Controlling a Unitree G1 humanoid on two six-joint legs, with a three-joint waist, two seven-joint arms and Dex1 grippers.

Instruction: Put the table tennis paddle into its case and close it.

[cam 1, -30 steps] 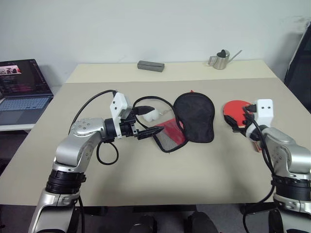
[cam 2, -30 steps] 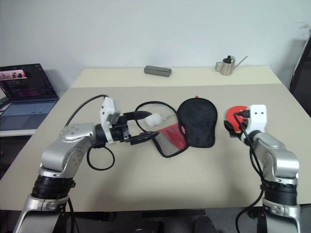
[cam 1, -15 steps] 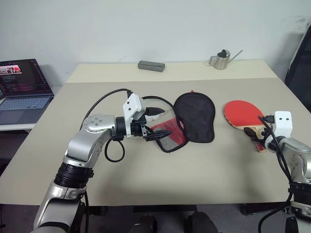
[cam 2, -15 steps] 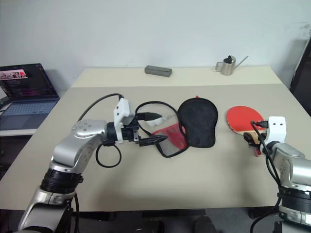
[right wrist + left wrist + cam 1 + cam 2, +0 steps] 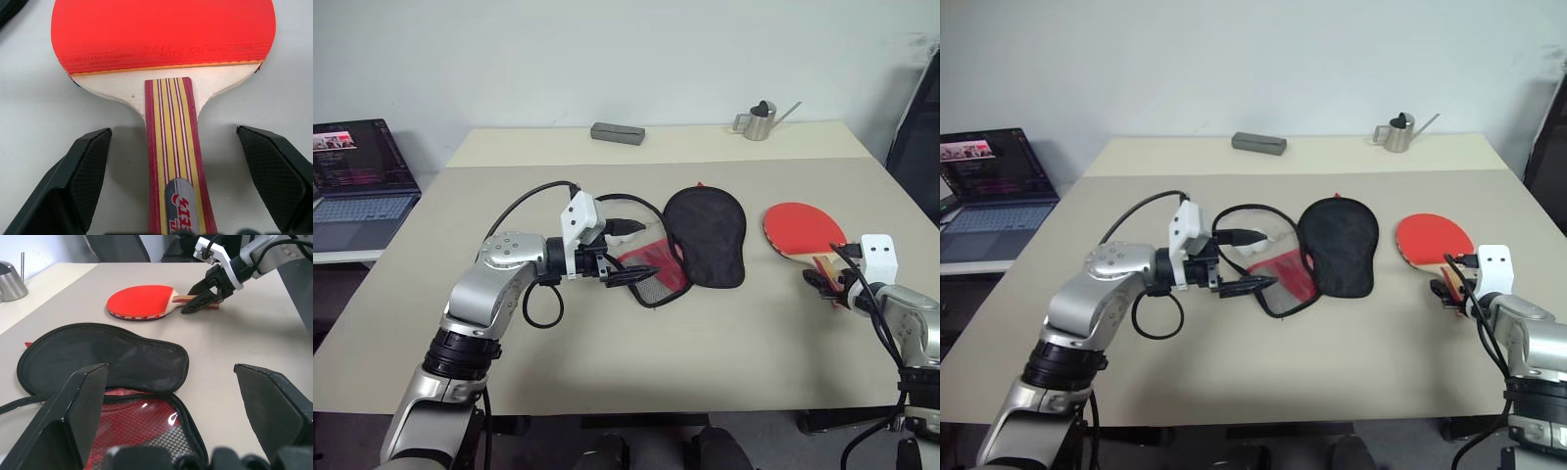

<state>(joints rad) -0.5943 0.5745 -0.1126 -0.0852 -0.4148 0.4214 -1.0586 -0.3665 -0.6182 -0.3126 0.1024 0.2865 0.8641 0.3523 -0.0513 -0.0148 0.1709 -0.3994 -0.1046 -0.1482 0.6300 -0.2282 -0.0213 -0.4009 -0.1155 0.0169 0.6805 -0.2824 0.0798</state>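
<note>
— Right of the case [image 5: 705,235], where exactly is the table tennis paddle [image 5: 801,229]?

— Flat on the table [image 5: 724,333], red face up, well apart from the case. Its long axis runs from the round blade, on the far side, back to the handle, which points toward the robot's near right.

— And the right gripper [image 5: 177,182]?

— Right over that handle. In the right wrist view the two black fingers [image 5: 80,178] stand spread wide, one on each side of the striped wood, neither touching it. Nothing is grasped. The handle lies along the line the gripper points, so I judge a closing pinch would take it across its width.

— Which arm is nearer the paddle, then?

— The right one, plainly. The left gripper [image 5: 636,272] hangs at the case's near left edge, by the red mesh half, its fingers also parted and empty.

— How does the case lie?

— Unzipped and spread open, black half toward the paddle, red mesh half toward the left gripper, white pom-pom [image 5: 621,230] just behind it.
</note>
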